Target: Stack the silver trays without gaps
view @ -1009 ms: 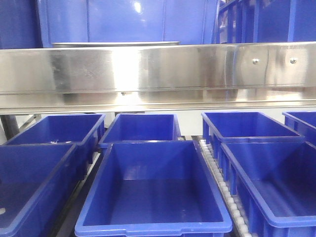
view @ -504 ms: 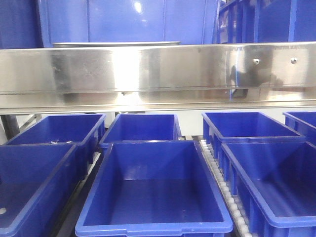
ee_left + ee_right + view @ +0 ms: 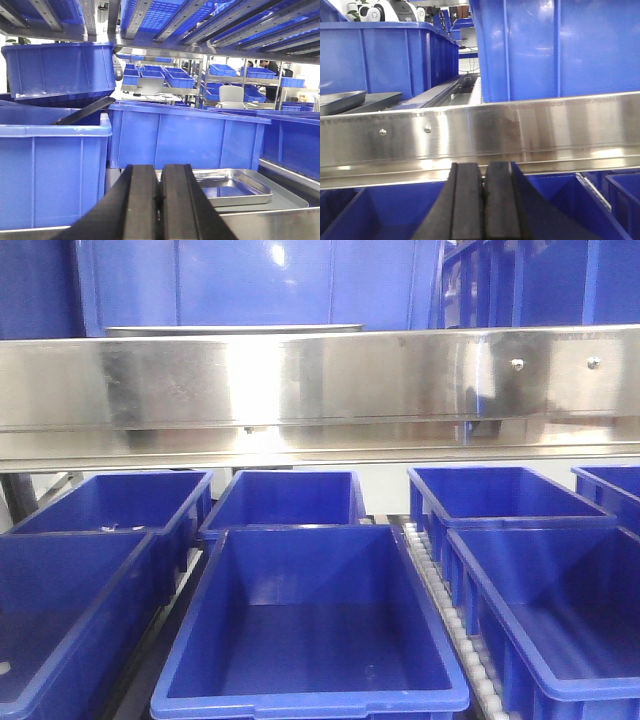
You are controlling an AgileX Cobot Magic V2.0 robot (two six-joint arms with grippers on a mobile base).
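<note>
One silver tray (image 3: 235,186) lies flat on the upper shelf, just right of and beyond my left gripper (image 3: 160,172), which is shut with nothing between its black fingers. From the front the tray shows only as a thin shiny rim (image 3: 232,329) above the steel shelf band (image 3: 320,390). My right gripper (image 3: 483,170) is shut and empty, held below and in front of that band (image 3: 530,130). A grey tray edge (image 3: 340,100) shows at the far left of the right wrist view. Neither gripper appears in the front view.
Blue plastic bins (image 3: 310,625) fill the lower level in rows, with a white roller track (image 3: 445,600) between them. More blue bins (image 3: 50,165) stand on the upper shelf around the tray (image 3: 185,135). A tall blue bin (image 3: 555,47) stands behind the band.
A dark reflection came onto the right part of the steel band half a second ago and is now narrower. Bins and tray rim have not moved.
</note>
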